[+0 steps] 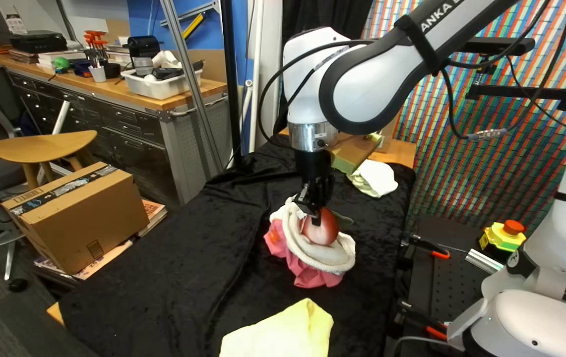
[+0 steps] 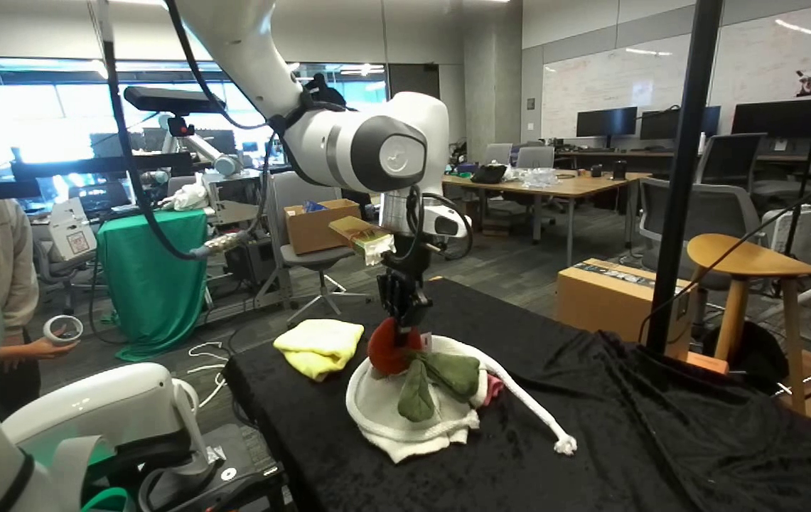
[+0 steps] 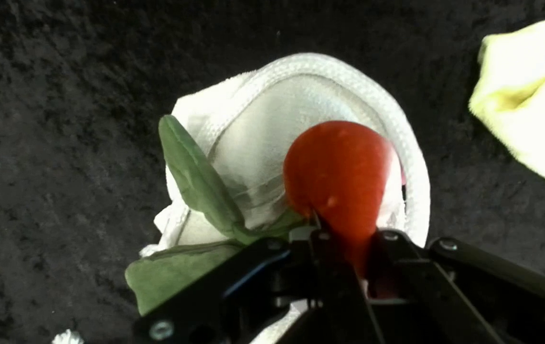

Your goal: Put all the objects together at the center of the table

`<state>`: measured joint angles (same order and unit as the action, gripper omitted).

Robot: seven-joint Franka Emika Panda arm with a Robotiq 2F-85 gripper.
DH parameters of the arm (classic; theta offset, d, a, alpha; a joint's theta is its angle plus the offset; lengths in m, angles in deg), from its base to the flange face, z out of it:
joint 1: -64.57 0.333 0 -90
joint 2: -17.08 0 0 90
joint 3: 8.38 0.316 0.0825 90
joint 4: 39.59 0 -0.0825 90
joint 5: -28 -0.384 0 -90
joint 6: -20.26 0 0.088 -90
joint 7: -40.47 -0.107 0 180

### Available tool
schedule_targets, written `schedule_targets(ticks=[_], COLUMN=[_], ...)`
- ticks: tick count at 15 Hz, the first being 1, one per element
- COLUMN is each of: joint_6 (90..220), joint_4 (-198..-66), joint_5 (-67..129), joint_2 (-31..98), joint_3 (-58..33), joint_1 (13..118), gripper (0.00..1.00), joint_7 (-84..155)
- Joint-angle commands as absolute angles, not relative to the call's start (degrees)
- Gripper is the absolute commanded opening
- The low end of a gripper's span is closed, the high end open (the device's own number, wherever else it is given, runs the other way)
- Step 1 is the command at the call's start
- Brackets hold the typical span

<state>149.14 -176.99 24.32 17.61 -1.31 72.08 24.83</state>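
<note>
A red round soft toy point(image 1: 326, 229) with green leaf parts point(image 2: 448, 377) lies at the white fabric piece with a thick rope rim point(image 1: 340, 260). Pink cloth point(image 1: 312, 275) shows under the white fabric. My gripper point(image 1: 313, 214) points down from above and pinches the red toy. In the wrist view the toy point(image 3: 334, 165) narrows between the fingers of my gripper point(image 3: 354, 239). I cannot tell whether the toy is lifted off the fabric. A yellow cloth point(image 1: 283, 332) lies apart, and it also shows in the other exterior view point(image 2: 320, 347). A pale cloth point(image 1: 374, 177) lies at the far end.
Black velvet point(image 1: 173, 277) covers the table. A rope end with a knot point(image 2: 565, 444) trails from the white fabric. A gold box point(image 1: 357, 151) shows beside the wrist in both exterior views. A second arm's base point(image 1: 540, 322) and an emergency button point(image 1: 503, 235) stand beside the table.
</note>
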Motion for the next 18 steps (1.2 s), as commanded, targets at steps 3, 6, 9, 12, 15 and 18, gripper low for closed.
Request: schedule_targets(ticks=[3,6,9,12,15,18], joint_6=[153.0,152.1,151.7,151.0,150.8,150.3], joint_4=[-169.3,-165.4,-163.9,-163.6,-163.9,-163.9], joint_5=[32.1,32.9,32.1,31.8,32.1,32.5], joint_2=[27.1,30.7,32.6,33.3,33.2,32.7], joint_3=[-4.8,-7.2,-8.4,-8.4,-8.2,-8.3], joint_1=[70.3,70.2,70.7,71.3,72.0,72.3], gripper=[0.03,0.03,0.03,0.03,0.03,0.38], joint_7=[15.3,12.1,10.9,10.4,10.0,10.1])
